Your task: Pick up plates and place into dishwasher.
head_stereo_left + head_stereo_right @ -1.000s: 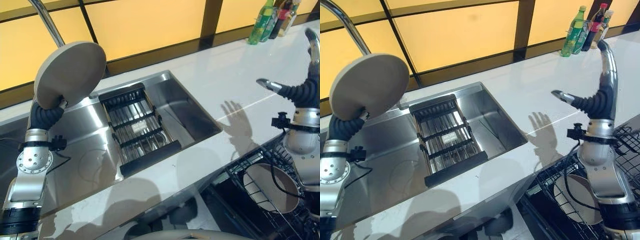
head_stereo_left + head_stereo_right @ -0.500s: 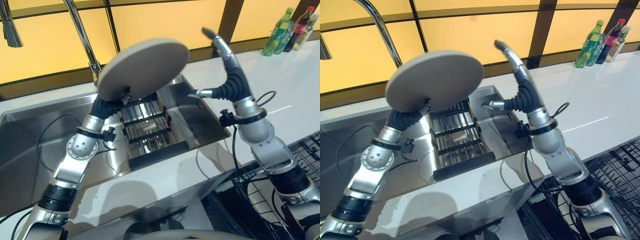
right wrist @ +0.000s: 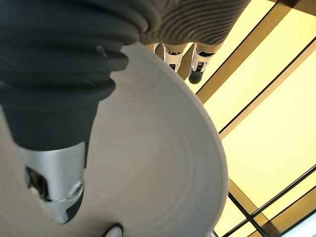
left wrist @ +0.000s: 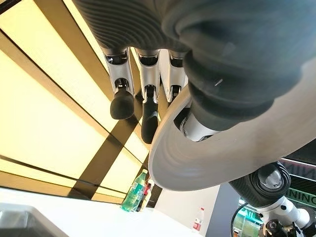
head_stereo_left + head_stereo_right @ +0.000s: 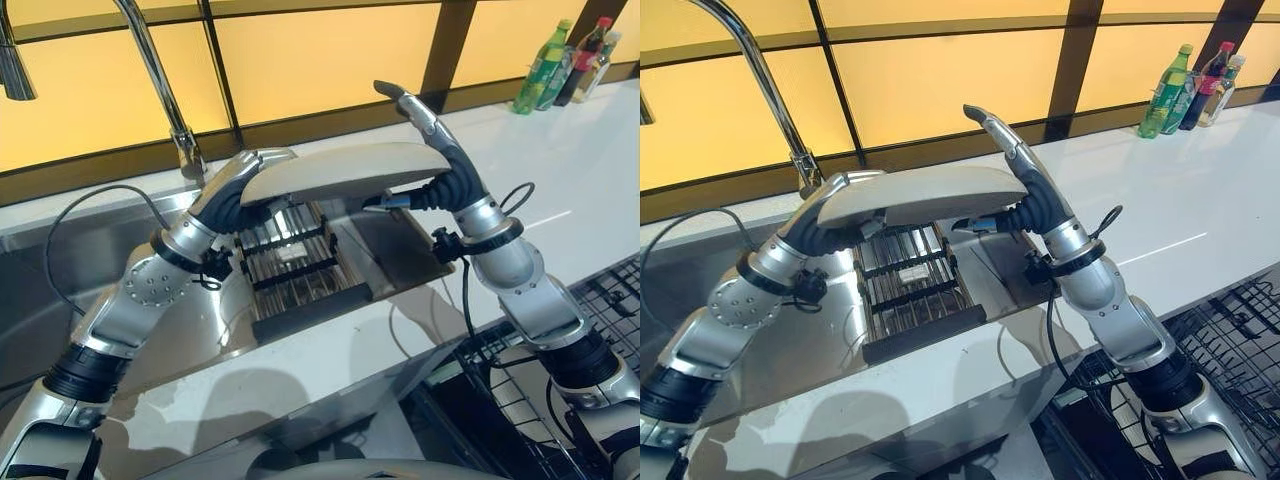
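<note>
White table [image 5: 330,345] nearest. Above sink rack [image 5: 295,270], plate [image 5: 345,170] pinched by left robot hand [image 5: 235,185]. Right robot hand [image 5: 435,150], fingers straight, thumb under far rim. Risk: plate drops if left lets go before right clamps.

1. A plate [image 5: 345,170] is held above the sink [image 5: 395,245], over a rack [image 5: 295,265] set in the basin.
2. The left hand [image 5: 235,195] is placed at the plate's left edge, the right hand [image 5: 425,150] at its right.
3. A faucet [image 5: 160,80] is mounted behind the sink, to the left.
4. Bottles [image 5: 565,65] are stood at the far right of the surface [image 5: 560,170].
5. A dishwasher rack [image 5: 600,310] is seen at the near right, below the surface.
</note>
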`<state>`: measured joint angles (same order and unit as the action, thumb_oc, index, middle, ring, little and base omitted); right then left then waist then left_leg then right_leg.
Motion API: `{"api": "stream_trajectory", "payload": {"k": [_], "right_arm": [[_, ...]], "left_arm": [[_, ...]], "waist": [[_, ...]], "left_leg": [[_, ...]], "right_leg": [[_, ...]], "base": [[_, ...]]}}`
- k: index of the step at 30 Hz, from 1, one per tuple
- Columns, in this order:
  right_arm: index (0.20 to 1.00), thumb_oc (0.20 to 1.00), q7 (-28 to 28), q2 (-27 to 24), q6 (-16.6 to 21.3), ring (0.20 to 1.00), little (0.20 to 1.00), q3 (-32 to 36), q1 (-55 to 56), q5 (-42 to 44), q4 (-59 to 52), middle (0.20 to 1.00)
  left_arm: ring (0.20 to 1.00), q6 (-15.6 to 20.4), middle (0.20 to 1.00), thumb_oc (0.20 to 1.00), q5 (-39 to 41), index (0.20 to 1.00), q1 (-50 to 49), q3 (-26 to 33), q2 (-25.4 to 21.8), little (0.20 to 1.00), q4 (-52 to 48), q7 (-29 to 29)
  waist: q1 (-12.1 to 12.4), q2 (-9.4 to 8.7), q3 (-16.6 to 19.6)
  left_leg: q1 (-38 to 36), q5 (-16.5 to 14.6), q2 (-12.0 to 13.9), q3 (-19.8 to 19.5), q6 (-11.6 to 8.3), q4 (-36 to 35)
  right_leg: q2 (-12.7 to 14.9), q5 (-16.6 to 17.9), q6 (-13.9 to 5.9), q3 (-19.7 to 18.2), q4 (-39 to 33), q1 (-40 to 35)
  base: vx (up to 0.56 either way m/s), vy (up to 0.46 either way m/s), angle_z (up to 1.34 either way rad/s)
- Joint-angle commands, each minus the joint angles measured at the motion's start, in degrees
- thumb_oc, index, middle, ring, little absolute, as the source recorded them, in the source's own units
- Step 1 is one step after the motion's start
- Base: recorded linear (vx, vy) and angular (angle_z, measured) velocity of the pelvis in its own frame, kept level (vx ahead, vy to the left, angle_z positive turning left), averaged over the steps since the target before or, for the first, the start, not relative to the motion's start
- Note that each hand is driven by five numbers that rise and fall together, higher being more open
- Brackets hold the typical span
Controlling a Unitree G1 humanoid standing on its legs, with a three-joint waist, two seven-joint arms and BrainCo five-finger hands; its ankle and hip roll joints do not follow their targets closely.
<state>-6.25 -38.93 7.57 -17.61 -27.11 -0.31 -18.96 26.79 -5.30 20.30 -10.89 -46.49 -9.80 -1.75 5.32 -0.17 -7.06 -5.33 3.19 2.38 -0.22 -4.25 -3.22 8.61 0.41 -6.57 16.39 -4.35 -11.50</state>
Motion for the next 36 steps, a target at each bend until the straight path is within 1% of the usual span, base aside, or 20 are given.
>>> {"api": "stream_trajectory", "payload": {"k": [1,5,6,8,10,11,12,13,17,20,26,30,34,36], "right_arm": [[1.0,1.0,0.7,-3.0,1.6,1.0,1.0,0.7,-2.0,2.9,-3.9,1.0],[1.0,1.0,2.0,-4.6,1.5,1.0,1.0,1.8,-1.4,3.8,-4.1,1.0],[1.0,1.0,2.4,-5.0,1.7,1.0,1.0,2.3,-1.1,4.3,-4.1,1.0],[1.0,1.0,2.7,-5.5,1.2,1.0,1.0,2.8,-0.8,5.0,-4.7,1.0],[1.0,1.0,3.8,-4.9,1.5,1.0,1.0,2.9,-0.4,4.5,-4.6,1.0],[0.884,0.884,3.7,-5.0,1.4,0.884,0.884,2.7,-0.6,4.5,-4.7,0.884],[0.457,0.457,3.7,-5.1,1.3,0.457,0.457,2.5,-0.9,4.7,-4.8,0.457],[0.2,0.2,3.6,-5.1,1.5,0.2,0.2,2.2,-1.2,4.9,-4.9,0.2],[0.2,0.2,2.0,-4.0,2.3,0.2,0.2,1.9,-1.6,6.0,-4.8,0.2],[0.2,0.2,0.7,-2.6,2.9,0.2,0.2,2.3,-0.8,6.2,-4.7,0.2],[0.2,0.2,-2.0,-0.5,4.4,0.2,0.2,2.9,0.9,5.4,-5.0,0.2],[0.2,0.2,-2.7,0.4,5.3,0.2,0.2,3.5,2.2,4.7,-5.2,0.2],[0.2,0.2,-3.1,0.3,5.0,0.2,0.2,3.9,3.1,4.5,-5.5,0.2],[0.2,0.2,-3.5,0.3,4.8,0.2,0.2,4.0,3.3,4.3,-5.5,0.2]], "left_arm": [[0.2,7.2,0.2,0.2,-3.1,0.2,7.4,-1.9,-3.8,0.2,-3.2,-0.7],[0.2,7.9,0.2,0.2,-5.0,0.2,8.1,-0.7,-7.1,0.2,-2.9,1.4],[0.2,7.7,0.2,0.2,-4.2,0.2,8.0,-0.3,-7.7,0.2,-2.8,2.1],[0.2,7.6,0.2,0.2,-2.3,0.2,7.8,0.5,-7.6,0.2,-2.8,1.9],[0.2,8.1,0.2,0.2,-2.8,0.2,7.5,0.9,-7.2,0.2,-3.0,1.4],[0.2,8.0,0.2,0.2,-2.7,0.2,7.6,0.6,-6.9,0.2,-3.2,1.2],[0.2,7.6,0.2,0.2,-2.2,0.2,7.8,0.2,-6.8,0.2,-3.4,0.9],[0.2,7.2,0.2,0.2,-1.7,0.2,8.1,-0.2,-6.6,0.2,-3.5,0.4],[0.2,6.6,0.2,0.2,0.1,0.2,8.0,-1.2,-5.6,0.2,-3.3,-1.1],[0.2,7.1,0.2,0.2,1.5,0.2,6.9,-1.4,-4.9,0.2,-3.0,-1.9],[0.2,7.0,0.2,0.2,2.5,0.2,5.7,-2.2,-2.8,0.2,-3.2,-3.2],[0.2,6.6,0.2,0.2,2.5,0.2,5.5,-2.5,-1.8,0.2,-3.5,-4.0],[0.2,6.0,0.2,0.2,3.4,0.2,5.4,-2.6,-1.6,0.2,-3.5,-4.0],[0.2,4.6,0.2,0.2,4.1,0.2,5.4,-2.8,-1.2,0.2,-3.4,-4.0]], "waist": [[-0.7,1.47,5.0],[-1.0,1.57,5.3],[-1.0,1.53,5.4],[-0.9,1.43,5.4],[-0.9,1.46,5.5],[-0.9,1.39,5.5],[-0.9,1.34,5.5],[-0.9,1.27,5.4],[-0.8,1.21,5.5],[-0.7,1.3,5.5],[-1.0,1.51,5.7],[-1.3,1.64,5.7],[-1.6,1.75,5.8],[-1.7,1.72,5.7]], "left_leg": [[0.9,-3.6,1.4,2.7,-0.55,0.8],[0.7,-3.6,1.3,3.0,-0.44,0.8],[0.7,-3.6,1.2,3.0,-0.42,0.8],[0.8,-3.6,1.3,3.0,-0.37,0.8],[0.8,-3.6,1.3,2.9,-0.3,0.8],[0.8,-3.6,1.3,2.8,-0.29,0.9],[0.8,-3.6,1.2,2.8,-0.3,0.8],[0.8,-3.6,1.3,2.8,-0.3,0.8],[0.7,-3.5,1.5,2.9,-0.39,0.6],[0.6,-3.4,1.6,3.0,-0.39,0.3],[0.4,-3.0,1.9,3.7,-0.5,-0.4],[0.6,-2.9,2.1,4.1,-0.57,-0.6],[0.8,-2.6,2.2,4.6,-0.66,-0.7],[0.9,-2.6,2.3,4.7,-0.71,-0.7]], "right_leg": [[-0.3,-7.6,0.66,1.0,10.6,3.9],[0.0,-7.5,0.47,0.9,10.7,3.9],[0.0,-7.4,0.43,0.8,10.6,3.9],[0.1,-7.4,0.44,0.8,10.5,3.9],[0.0,-7.4,0.45,0.7,10.6,4.0],[0.0,-7.4,0.49,0.7,10.6,3.9],[0.0,-7.4,0.5,0.7,10.5,3.9],[-0.1,-7.4,0.51,0.7,10.5,3.8],[-0.1,-7.3,0.47,0.8,10.2,3.7],[-0.1,-7.2,0.39,0.9,10.0,3.6],[-0.1,-6.9,0.27,1.0,9.3,3.4],[-0.1,-6.7,0.19,0.9,8.9,3.4],[-0.2,-6.5,0.15,0.8,8.6,3.4],[-0.2,-6.4,0.13,0.7,8.4,3.4]], "base": [[0.0,0.0,0.0],[0.02,0.008,0.0],[0.04,0.009,0.0],[0.02,0.003,0.0],[0.0,0.0,0.0],[0.0,0.0,0.0],[0.0,0.0,0.0],[0.0,0.0,0.0],[0.0,0.0,0.0],[0.0,0.0,0.0],[0.0,0.0,0.0],[0.0,0.0,0.0],[0.0,0.0,0.0],[0.0,0.0,0.0]]}}
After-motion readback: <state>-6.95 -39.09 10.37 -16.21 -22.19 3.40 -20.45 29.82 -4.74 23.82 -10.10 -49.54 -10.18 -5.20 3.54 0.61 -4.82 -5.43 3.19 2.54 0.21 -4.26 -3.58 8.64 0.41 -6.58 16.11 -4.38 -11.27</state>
